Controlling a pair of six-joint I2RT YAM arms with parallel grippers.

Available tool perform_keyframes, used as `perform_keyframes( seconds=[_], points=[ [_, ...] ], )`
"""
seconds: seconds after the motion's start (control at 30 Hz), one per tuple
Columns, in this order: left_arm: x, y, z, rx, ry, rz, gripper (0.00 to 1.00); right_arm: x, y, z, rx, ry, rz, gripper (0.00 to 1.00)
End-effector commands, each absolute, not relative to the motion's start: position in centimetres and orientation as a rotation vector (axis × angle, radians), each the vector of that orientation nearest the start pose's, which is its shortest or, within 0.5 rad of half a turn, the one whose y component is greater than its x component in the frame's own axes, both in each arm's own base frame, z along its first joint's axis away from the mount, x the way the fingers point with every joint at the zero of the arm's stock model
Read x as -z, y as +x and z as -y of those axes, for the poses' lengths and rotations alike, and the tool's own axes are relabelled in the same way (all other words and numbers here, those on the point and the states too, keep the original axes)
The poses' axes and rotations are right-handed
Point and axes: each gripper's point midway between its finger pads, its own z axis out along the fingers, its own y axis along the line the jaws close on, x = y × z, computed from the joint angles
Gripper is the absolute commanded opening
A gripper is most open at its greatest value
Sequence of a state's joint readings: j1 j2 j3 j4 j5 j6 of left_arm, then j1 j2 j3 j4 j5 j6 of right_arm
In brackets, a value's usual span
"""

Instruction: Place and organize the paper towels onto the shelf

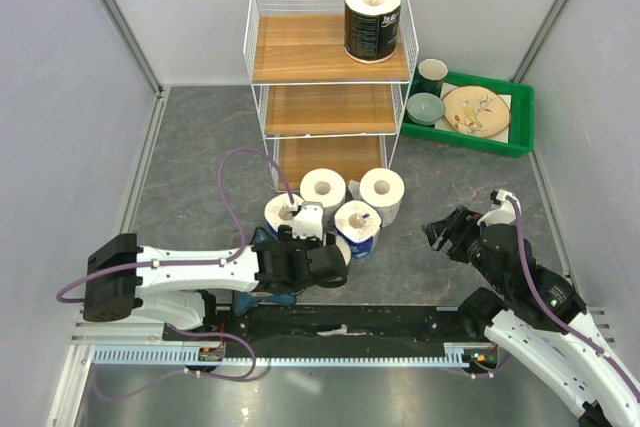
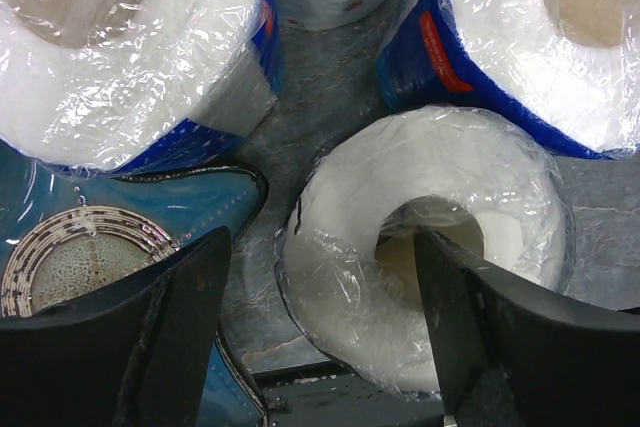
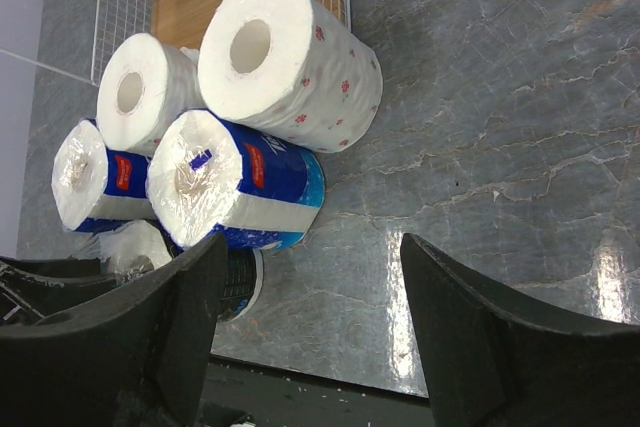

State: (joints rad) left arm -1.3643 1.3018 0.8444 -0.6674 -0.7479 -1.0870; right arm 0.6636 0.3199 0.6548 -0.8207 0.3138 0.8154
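Note:
The shelf point(image 1: 330, 97) stands at the back with one black-wrapped roll point(image 1: 372, 22) upright on its top tier. In front of it stand two white rolls point(image 1: 323, 187) point(image 1: 382, 192) and two blue-white rolls point(image 1: 283, 212) point(image 1: 357, 227). My left gripper point(image 2: 322, 242) is open over a second black-wrapped roll point(image 2: 400, 247), with one finger outside its wall and the other at its core. A gap shows beside the left finger. This roll also shows in the right wrist view point(image 3: 235, 282). My right gripper point(image 1: 440, 232) is open and empty, right of the cluster.
A green tray point(image 1: 515, 142) right of the shelf holds a cup point(image 1: 432, 72), a bowl point(image 1: 424, 107) and a plate point(image 1: 476, 110). A blue dish point(image 2: 80, 237) lies on the floor beside the left finger. Side walls close in the floor.

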Motion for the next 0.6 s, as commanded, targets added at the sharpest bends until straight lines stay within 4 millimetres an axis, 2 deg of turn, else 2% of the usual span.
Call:
perform_keyframes(
  seconds=[0.0, 0.17, 0.37, 0.5, 0.53, 0.57],
  points=[
    [-10.6, 15.3, 26.4, 0.211, 0.098, -2.27, 0.79, -20.2, 16.8, -9.5, -0.608, 0.366, -2.018, 0.78],
    [-10.2, 15.5, 26.4, 0.211, 0.094, -2.273, 0.66, -20.2, 16.8, -9.6, -0.611, 0.361, -2.02, 0.79],
    [-10.7, 15.4, 26.7, 0.241, 0.11, -2.27, 0.56, -20.2, 16.8, -9.5, -0.61, 0.368, -2.013, 0.79],
    [-12.9, 15.4, 26.6, 0.319, 0.095, -2.24, 0.47, -20.3, 16.8, -9.4, -0.612, 0.375, -2.007, 0.79],
    [-13.4, 15.3, 26.5, 0.336, 0.101, -2.233, 0.41, -20.3, 16.8, -9.5, -0.614, 0.375, -2.006, 0.79],
    [-14.9, 15.3, 26.3, 0.391, 0.079, -2.209, 0.39, -20.2, 16.8, -9.4, -0.613, 0.377, -2.006, 0.79]
  ],
)
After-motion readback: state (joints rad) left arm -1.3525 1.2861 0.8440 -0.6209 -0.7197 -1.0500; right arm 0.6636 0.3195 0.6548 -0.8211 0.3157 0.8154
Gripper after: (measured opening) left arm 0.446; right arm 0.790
